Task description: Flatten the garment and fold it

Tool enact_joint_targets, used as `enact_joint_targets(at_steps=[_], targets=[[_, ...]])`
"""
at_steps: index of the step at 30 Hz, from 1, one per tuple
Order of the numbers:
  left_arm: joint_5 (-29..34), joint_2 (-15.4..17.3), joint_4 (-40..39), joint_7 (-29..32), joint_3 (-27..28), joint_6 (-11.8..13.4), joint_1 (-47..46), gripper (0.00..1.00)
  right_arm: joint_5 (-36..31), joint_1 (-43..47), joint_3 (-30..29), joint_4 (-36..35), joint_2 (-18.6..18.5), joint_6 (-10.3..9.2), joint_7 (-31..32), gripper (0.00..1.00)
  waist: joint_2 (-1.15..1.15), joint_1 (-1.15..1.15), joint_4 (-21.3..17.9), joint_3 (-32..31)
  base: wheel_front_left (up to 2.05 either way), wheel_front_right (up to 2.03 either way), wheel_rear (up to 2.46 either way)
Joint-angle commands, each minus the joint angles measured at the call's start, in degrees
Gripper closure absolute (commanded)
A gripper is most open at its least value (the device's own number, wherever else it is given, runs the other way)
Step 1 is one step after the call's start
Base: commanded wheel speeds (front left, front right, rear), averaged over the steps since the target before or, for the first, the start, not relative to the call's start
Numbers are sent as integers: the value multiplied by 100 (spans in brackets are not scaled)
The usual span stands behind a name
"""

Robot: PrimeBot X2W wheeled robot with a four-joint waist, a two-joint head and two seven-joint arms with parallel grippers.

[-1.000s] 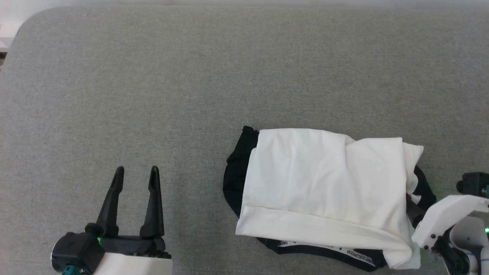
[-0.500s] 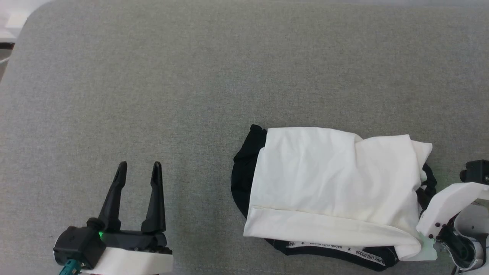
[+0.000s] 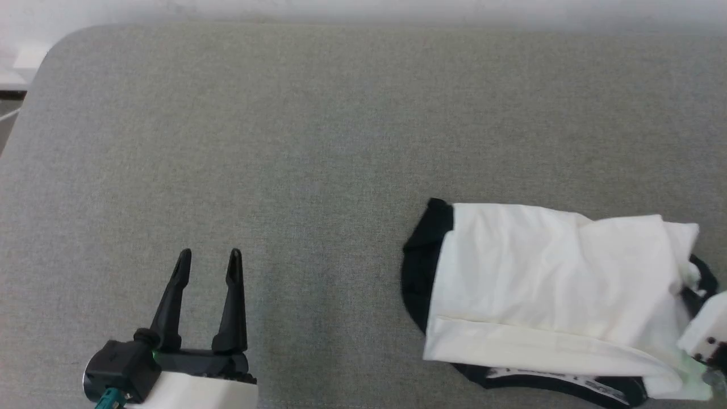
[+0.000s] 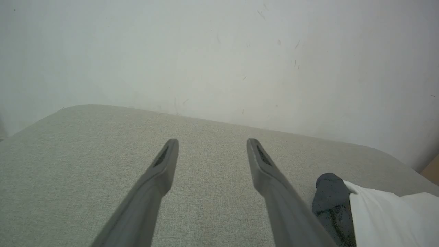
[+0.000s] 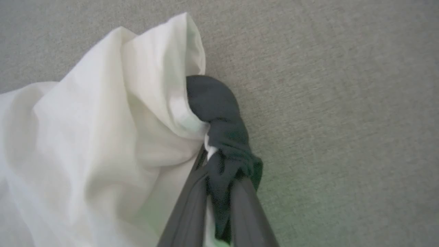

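The garment (image 3: pixel 539 284) lies folded into a rough rectangle at the right, near part of the grey fabric-covered tabletop (image 3: pixel 284 142). White panels face up. A black section (image 3: pixel 421 272) protrudes at the left end. A black collar band with white lettering (image 3: pixel 545 382) runs along the near edge.

The right end of the garment is bunched. In the right wrist view, the right claw (image 5: pixel 221 178) is closed almost fully on a twisted wad of black fabric (image 5: pixel 223 137) at the garment's right end. White cloth (image 5: pixel 103 154) drapes to the left of the fingers.

The left claw (image 3: pixel 209 255) is positioned at the lower left, well apart from the garment. Its fingers are spread wide and hold nothing. In the left wrist view, the left claw (image 4: pixel 211 144) points across bare tabletop toward a pale wall (image 4: pixel 219 51). The garment's black end (image 4: pixel 331 202) is just right of the right-hand finger.
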Motion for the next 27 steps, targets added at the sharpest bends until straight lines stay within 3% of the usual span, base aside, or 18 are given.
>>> enact_joint_targets(at_steps=[1,9,20,27], targets=[[89,-24,54,-27,46,-28,83,0,-89,51,-190,-42,-57,-15,4,100,0,-1,-63,-137,0,0,0],[167,-35,244,-27,60,-42,284,0,-14,171,-242,-431,-8,-15,198,100,0,-1,-131,-493,0,0,0],[100,-102,409,-27,-64,-73,394,0,715,320,1027,-1506,159,-15,947,100,0,-1,-33,-819,0,0,0],[75,-129,408,-27,-88,-72,450,0,890,238,1874,-1603,176,-15,1183,100,0,-1,167,-833,0,0,0]])
